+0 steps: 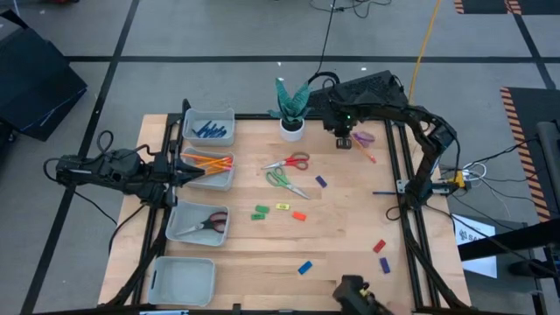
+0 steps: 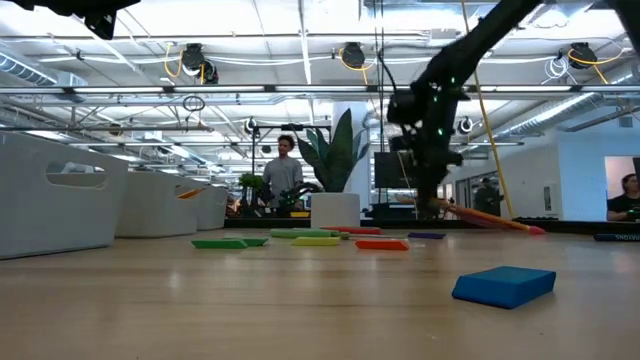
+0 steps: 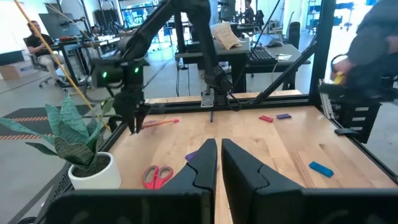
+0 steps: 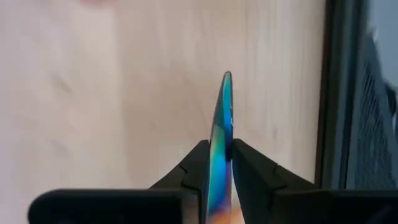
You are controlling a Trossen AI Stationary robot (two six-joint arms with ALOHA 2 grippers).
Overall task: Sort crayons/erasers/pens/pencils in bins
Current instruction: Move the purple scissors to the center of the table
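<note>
A blue eraser (image 2: 503,284) lies nearest in the low view. Only the right wrist view shows the right tool (image 4: 216,163) clamped on a thin iridescent blade (image 4: 221,134) above the desk (image 4: 124,93). From above, that tool (image 1: 344,140) hangs near the plant pot (image 1: 292,129). One bin (image 1: 209,125) holds pens (image 1: 211,132), another pencils (image 1: 208,162), a third scissors (image 1: 207,222). The left tool (image 3: 217,167), fingers nearly together and empty, sits over the pencil bin (image 1: 208,171).
</note>
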